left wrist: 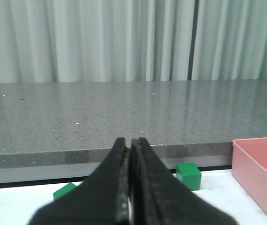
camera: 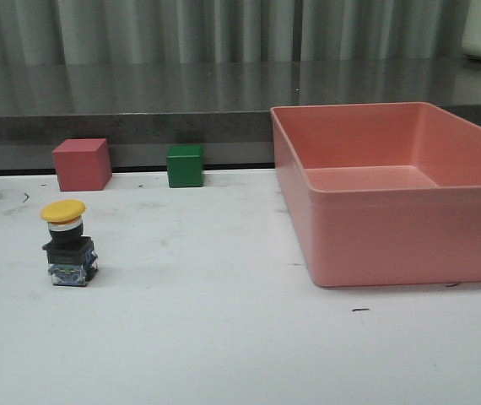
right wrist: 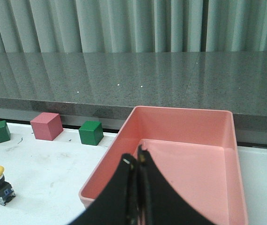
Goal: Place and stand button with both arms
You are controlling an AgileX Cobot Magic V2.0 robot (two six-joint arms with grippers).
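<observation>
bench [camera: 224, 337]: bin [camera: 392, 228] at right edge. button [camera: 68, 243] stands upright near left edge, cap up, touching nothing. left gripper [left wrist: 129, 154] and right gripper [right wrist: 136, 168] both clenched, empty, raised clear. open jaws fully before descent; grasp the black body, not the cap.

Soft, even light; dim toward the curtains at top of frame; pale reflections streak the grey counter [camera: 139, 93]; shadows faint; close black fingers [left wrist: 124, 192] blurred in wrist views.
</observation>
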